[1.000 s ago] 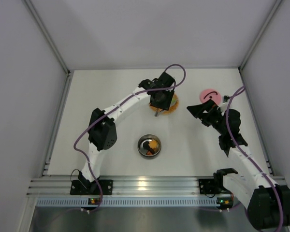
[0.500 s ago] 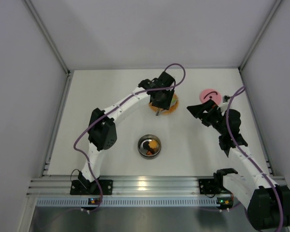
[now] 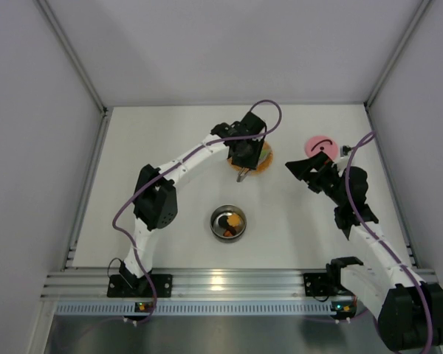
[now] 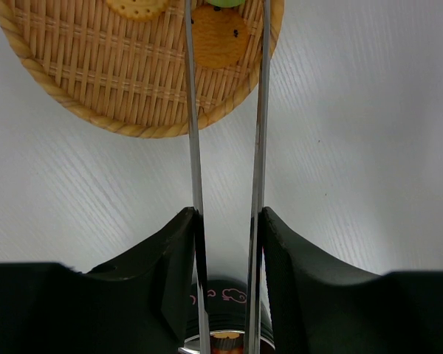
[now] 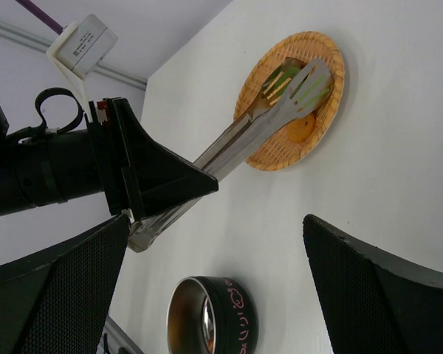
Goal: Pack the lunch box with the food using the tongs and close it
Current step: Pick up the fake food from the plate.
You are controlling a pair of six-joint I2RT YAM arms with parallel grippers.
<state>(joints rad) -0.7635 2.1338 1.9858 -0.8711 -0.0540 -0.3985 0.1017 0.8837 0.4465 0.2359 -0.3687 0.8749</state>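
My left gripper (image 3: 244, 151) is shut on the tongs (image 4: 193, 133), whose two arms run from between its fingers out over the woven plate (image 4: 96, 74). Their slotted tips (image 5: 299, 80) sit on either side of a green piece of food (image 4: 225, 2), next to an orange piece (image 4: 218, 35) and a yellow piece (image 4: 136, 7). The steel lunch box (image 3: 228, 223) stands open mid-table with orange and dark pieces inside. Its pink lid (image 3: 320, 144) lies at the back right. My right gripper (image 3: 310, 167) hangs open and empty just in front of the lid.
The woven plate (image 3: 264, 159) sits behind the lunch box, mostly under my left wrist. White walls close off the table on the left, back and right. A metal rail (image 3: 229, 282) runs along the near edge by the arm bases.
The left gripper has squeezed the tongs narrower and stayed over the plate. The right arm has not moved.
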